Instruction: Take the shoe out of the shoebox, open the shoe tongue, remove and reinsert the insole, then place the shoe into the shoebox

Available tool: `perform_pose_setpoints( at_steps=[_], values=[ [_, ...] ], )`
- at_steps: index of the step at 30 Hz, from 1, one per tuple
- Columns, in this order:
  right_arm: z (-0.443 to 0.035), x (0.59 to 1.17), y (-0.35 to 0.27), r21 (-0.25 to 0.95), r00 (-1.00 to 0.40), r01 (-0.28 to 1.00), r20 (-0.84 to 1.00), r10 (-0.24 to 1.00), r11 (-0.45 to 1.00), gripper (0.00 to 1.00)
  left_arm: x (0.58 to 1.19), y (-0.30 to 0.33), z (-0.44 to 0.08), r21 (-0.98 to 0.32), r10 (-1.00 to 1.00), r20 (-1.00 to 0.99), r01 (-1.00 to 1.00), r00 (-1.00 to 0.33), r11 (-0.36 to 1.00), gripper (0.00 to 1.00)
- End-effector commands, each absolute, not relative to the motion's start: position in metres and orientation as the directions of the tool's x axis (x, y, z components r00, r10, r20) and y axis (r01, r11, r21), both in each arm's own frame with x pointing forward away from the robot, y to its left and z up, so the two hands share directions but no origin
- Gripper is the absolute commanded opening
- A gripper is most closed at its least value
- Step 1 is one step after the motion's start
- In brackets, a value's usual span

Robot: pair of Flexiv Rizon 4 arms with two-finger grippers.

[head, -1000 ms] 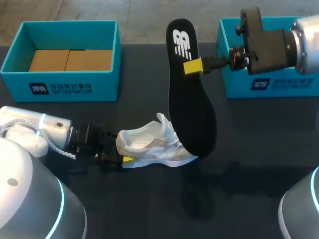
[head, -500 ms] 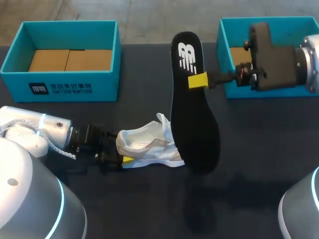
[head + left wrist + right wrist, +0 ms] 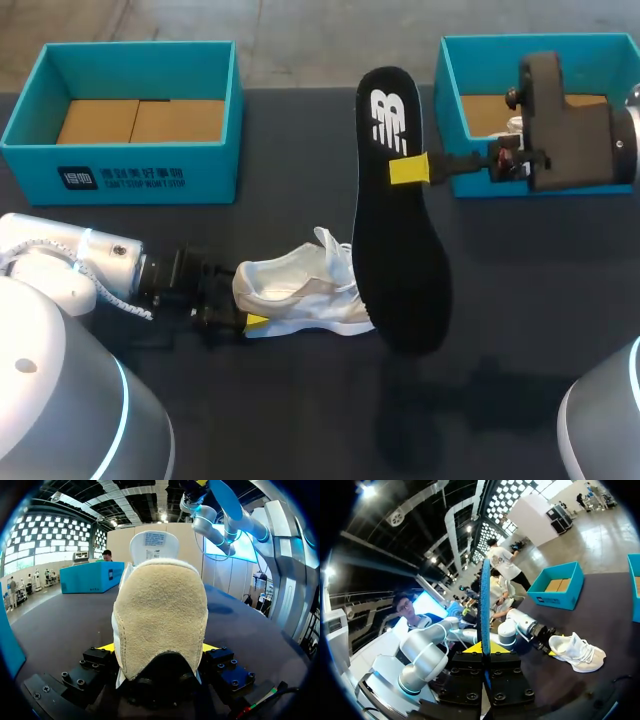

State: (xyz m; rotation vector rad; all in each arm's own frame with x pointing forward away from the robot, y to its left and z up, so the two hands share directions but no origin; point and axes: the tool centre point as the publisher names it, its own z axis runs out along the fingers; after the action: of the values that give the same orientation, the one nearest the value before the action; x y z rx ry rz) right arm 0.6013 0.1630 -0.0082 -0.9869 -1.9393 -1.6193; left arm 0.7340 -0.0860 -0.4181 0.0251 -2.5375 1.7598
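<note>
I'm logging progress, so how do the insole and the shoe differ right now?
The insole is black; the shoe is white. The insole hangs clear of the table, pinched by the right gripper; the shoe lies on the table, heel held by the left gripper. Each is gripped by one arm.

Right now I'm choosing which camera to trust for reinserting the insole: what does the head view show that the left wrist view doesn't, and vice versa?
Head view only: the insole's black logo side, pinched by the right end effector, and the cardboard inside the left shoebox. Left wrist view only: the shoe's tan heel panel close up, gripped from both sides by the left end effector, and the tongue's label. Both: the white shoe on the table, held at its heel.
</note>
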Motion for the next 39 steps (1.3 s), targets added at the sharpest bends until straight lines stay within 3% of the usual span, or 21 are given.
perform_pose_setpoints(
  at_steps=[1, 31, 32, 33, 34, 35, 39],
  values=[
    [-0.0011, 0.5920, 0.1704, 0.676, -0.662, 0.735, 0.701, 0.266, 0.047, 0.00, 0.7336, -0.0836, -0.4232, -0.935, 0.017, 0.053, -0.044, -0.998, 0.351, 0.00],
    [-0.0011, 0.5920, 0.1704, 0.676, -0.662, 0.735, 0.701, 0.266, 0.047, 0.00, 0.7336, -0.0836, -0.4232, -0.935, 0.017, 0.053, -0.044, -0.998, 0.351, 0.00],
    [-0.0011, 0.5920, 0.1704, 0.676, -0.662, 0.735, 0.701, 0.266, 0.047, 0.00, 0.7336, -0.0836, -0.4232, -0.935, 0.017, 0.053, -0.044, -0.998, 0.351, 0.17],
    [-0.0011, 0.5920, 0.1704, 0.676, -0.662, 0.735, 0.701, 0.266, 0.047, 0.00, 0.7327, -0.0834, -0.4224, -0.933, 0.009, 0.049, -0.042, -0.999, 0.358, 0.40],
    [-0.0011, 0.5920, 0.1704, 0.676, -0.662, 0.735, 0.701, 0.266, 0.047, 0.00, 0.7318, -0.0835, -0.4215, -0.933, 0.027, 0.052, -0.039, -0.998, 0.359, 0.90],
    [-0.0011, 0.5920, 0.1704, 0.676, -0.662, 0.735, 0.701, 0.266, 0.047, 0.00, 0.7309, -0.0832, -0.4208, -0.931, 0.039, 0.050, -0.032, -0.998, 0.363, 1.00],
    [-0.0011, 0.5920, 0.1704, 0.676, -0.662, 0.735, 0.701, 0.266, 0.047, 0.00, 0.7295, -0.0845, -0.4205, -0.919, 0.043, 0.051, -0.030, -0.998, 0.394, 1.00]
  ],
)
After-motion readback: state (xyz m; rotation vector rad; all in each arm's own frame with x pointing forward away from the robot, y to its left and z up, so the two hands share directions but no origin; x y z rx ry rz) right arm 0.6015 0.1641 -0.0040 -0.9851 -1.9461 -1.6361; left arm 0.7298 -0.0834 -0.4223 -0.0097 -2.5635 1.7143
